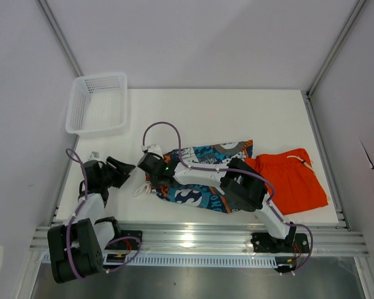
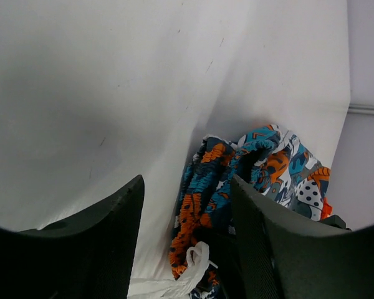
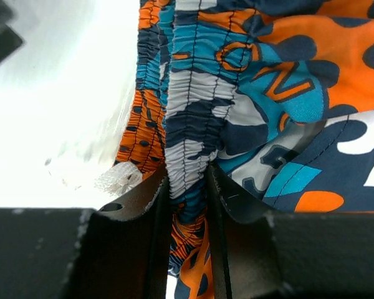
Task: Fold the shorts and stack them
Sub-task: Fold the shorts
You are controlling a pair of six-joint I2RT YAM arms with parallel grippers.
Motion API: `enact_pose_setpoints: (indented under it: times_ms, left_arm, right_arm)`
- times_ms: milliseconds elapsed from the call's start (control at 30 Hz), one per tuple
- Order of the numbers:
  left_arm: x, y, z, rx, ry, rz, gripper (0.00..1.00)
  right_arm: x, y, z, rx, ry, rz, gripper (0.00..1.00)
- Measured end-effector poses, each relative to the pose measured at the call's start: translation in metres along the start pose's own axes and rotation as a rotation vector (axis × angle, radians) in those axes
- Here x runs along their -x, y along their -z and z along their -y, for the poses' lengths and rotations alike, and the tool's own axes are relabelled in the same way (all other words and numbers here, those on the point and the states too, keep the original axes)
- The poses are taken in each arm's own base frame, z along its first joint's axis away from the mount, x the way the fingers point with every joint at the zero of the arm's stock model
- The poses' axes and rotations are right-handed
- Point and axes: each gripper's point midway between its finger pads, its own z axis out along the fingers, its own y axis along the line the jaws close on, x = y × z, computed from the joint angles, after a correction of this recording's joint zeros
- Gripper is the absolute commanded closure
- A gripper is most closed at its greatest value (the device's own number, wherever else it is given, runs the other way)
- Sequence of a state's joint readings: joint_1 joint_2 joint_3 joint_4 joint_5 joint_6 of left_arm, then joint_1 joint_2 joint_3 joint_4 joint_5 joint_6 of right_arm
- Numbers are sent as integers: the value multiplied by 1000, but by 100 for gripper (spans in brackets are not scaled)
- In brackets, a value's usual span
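The patterned shorts (image 1: 206,177) lie bunched on the white table, left of the plain orange shorts (image 1: 293,177), which lie flat with a white drawstring. My right gripper (image 1: 151,173) is shut on the patterned pair's gathered waistband (image 3: 187,156) at its left end, with the elastic pinched between both fingers (image 3: 143,205). My left gripper (image 1: 123,168) hovers just left of that spot. Its fingers (image 2: 106,237) stand apart and open. The waistband (image 2: 202,199) and its white drawstring (image 2: 196,261) show through the gap, untouched.
A white mesh basket (image 1: 98,103) stands at the table's back left corner. The right arm reaches across the patterned shorts from its base (image 1: 277,240). Grey walls close in both sides, and a metal rail (image 1: 199,237) runs along the near edge.
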State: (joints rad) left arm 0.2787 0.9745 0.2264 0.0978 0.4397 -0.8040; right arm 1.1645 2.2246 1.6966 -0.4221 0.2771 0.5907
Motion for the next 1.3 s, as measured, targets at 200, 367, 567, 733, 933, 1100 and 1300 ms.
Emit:
enact_pose_setpoints:
  times_ms: [200, 367, 567, 733, 933, 1100, 1300]
  left_arm:
    - [-10, -11, -1, -25, 18, -67, 39]
    - [-21, -17, 0, -35, 7, -112, 41]
    - [-25, -22, 0, -39, 20, -130, 56]
    - [-32, -28, -4, -31, 22, -158, 60]
    - [-35, -33, 7, -78, 10, -172, 46]
    - [-37, -36, 5, -65, 6, -174, 69]
    - [-42, -41, 1, -28, 9, -196, 99]
  right_arm:
    - [-3, 1, -4, 13, 29, -5, 73]
    - [-10, 5, -14, 30, 50, -11, 73]
    - [-10, 7, -21, 53, 50, -6, 73]
    - [-6, 7, -26, 72, 38, 7, 73]
    - [-4, 8, -30, 93, 28, 15, 73]
    - [-3, 8, -31, 111, 19, 19, 73]
    - [-4, 8, -30, 126, -4, 20, 73]
